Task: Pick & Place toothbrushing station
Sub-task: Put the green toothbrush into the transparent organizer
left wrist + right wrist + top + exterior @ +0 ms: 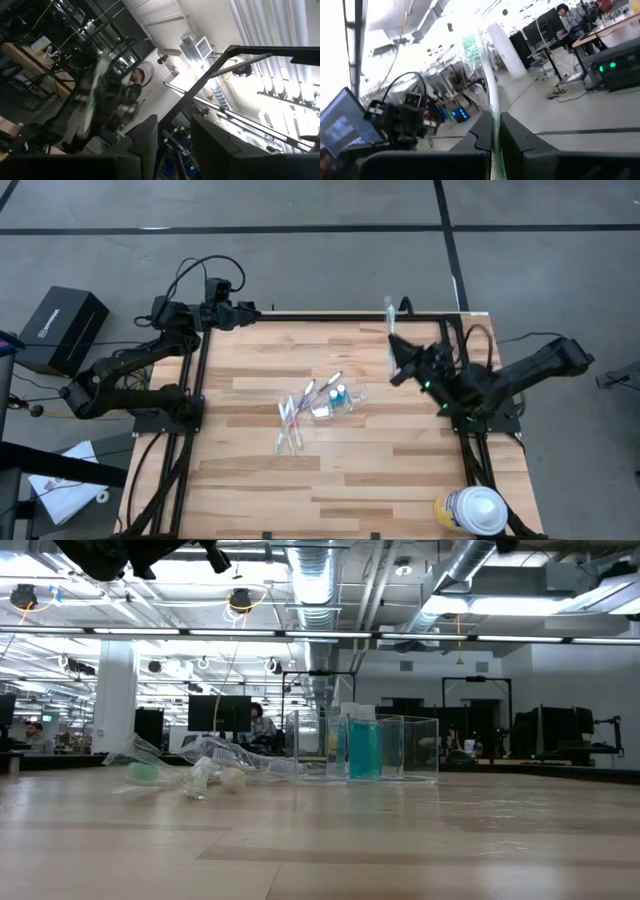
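Observation:
A clear plastic cup lies at the table's middle with blue-teal bottles in it. In the low view the cup shows a teal bottle inside. Several pastel toothbrushes lie flat on the table to the cup's left; they also show in the low view. My right gripper is over the table's right half, shut on a pale green toothbrush. My left gripper is only partly open and empty at the far edge; its fingers show apart in the left wrist view. My right gripper pinches the toothbrush's handle between its two fingers. The brush runs across the fingertips, roughly crosswise to the fingers. Its head is at the free end, pointing toward the table's far edge. The brush is lifted clear of the table.
A large white-and-yellow round container stands at the table's near right corner. A black box sits on the floor left of the table. The dark frame rails run along the table's sides. Bare wood lies along the near edge.

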Robot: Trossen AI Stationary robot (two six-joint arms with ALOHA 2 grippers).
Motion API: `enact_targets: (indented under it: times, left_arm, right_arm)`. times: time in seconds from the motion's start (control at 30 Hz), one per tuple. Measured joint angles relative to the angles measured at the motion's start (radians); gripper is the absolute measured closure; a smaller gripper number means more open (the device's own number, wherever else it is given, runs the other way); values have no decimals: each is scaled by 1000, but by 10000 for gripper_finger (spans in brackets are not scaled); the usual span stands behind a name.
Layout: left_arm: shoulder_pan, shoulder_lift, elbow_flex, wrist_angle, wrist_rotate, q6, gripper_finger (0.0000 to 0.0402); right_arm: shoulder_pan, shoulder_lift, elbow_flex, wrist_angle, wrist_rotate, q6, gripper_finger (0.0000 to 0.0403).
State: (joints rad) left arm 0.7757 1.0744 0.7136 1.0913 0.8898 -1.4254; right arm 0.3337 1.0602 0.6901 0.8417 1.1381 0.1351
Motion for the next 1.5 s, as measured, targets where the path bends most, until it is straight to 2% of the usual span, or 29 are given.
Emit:
enact_targets:
  times: [0.2, 0.43, 0.57, 0.77, 0.93, 1.5]
  left_arm:
    - [0, 0, 0, -3, 0, -2, 291]
    - [0, 0, -1, -12, 15, 5, 291]
    - [0, 0, -12, -20, 16, 5, 291]
    - [-1, 0, -35, -26, 16, 3, 292]
    - [-1, 0, -43, -28, 16, 3, 292]
    - [-1, 0, -43, -30, 16, 3, 292]
  right_arm:
    - [-38, 144, -217, 417, 6, 5, 396]
    - [-99, 394, -302, 531, -34, 288, 396]
    - [-121, 566, -301, 713, -68, 326, 396]
    - [-160, 728, -281, 726, -134, 471, 396]
    - [-191, 784, -275, 724, -173, 512, 396]
    - [-303, 811, -271, 709, -329, 486, 396]
